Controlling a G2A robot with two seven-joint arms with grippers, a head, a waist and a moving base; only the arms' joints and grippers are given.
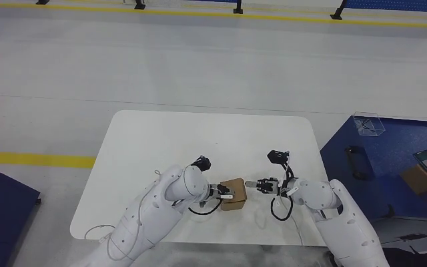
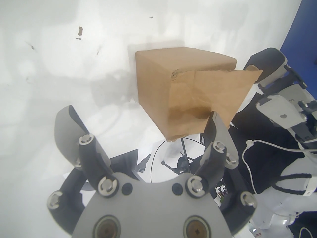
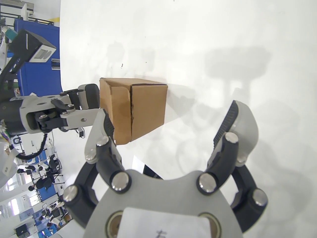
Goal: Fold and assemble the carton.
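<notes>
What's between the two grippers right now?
The carton: the top view shows it with the left gripper on one side and the right gripper on the other.

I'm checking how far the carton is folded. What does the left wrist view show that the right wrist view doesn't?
Left wrist view: a creased flap sticking out at an angle from the carton, one finger of the open left gripper near its lower edge, and a brown scrap on the table.
Right wrist view: a dark seam where two carton panels meet, and the open right gripper apart from the carton.
Both: the carton on the table, with the other arm's gripper beyond it.
</notes>
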